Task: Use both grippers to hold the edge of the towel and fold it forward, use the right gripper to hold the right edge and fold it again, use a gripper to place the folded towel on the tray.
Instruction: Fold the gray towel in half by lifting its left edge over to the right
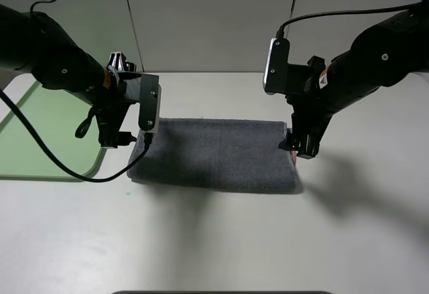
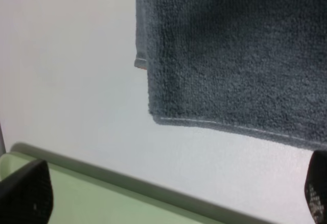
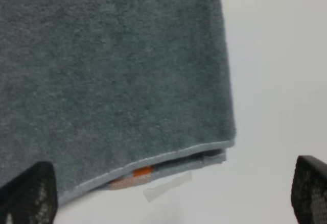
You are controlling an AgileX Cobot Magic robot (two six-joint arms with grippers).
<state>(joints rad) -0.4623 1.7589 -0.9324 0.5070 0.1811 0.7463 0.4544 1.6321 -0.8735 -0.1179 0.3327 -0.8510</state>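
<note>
The dark grey towel [image 1: 218, 153] lies folded in two on the white table, a long flat band. My left gripper [image 1: 119, 137] hovers at its left end, open, with both black fingertips [image 2: 25, 193] spread wide and nothing between them. At the right end my right gripper [image 1: 301, 145] stands open just above the corner. In the left wrist view the towel [image 2: 230, 55] shows its pale hemmed edge [image 2: 230, 128]. The right wrist view has the towel [image 3: 102, 71] with its two layers stacked, an orange stripe [image 3: 142, 172] peeking out under the upper hem [image 3: 168, 155]. The pale green tray [image 1: 40, 140] lies at the left.
The tray's rim [image 2: 127, 185] runs close to the towel's left end, under my left arm. A small white label [image 3: 166, 185] sticks out from the towel's right corner. Bare white table extends in front of and to the right of the towel.
</note>
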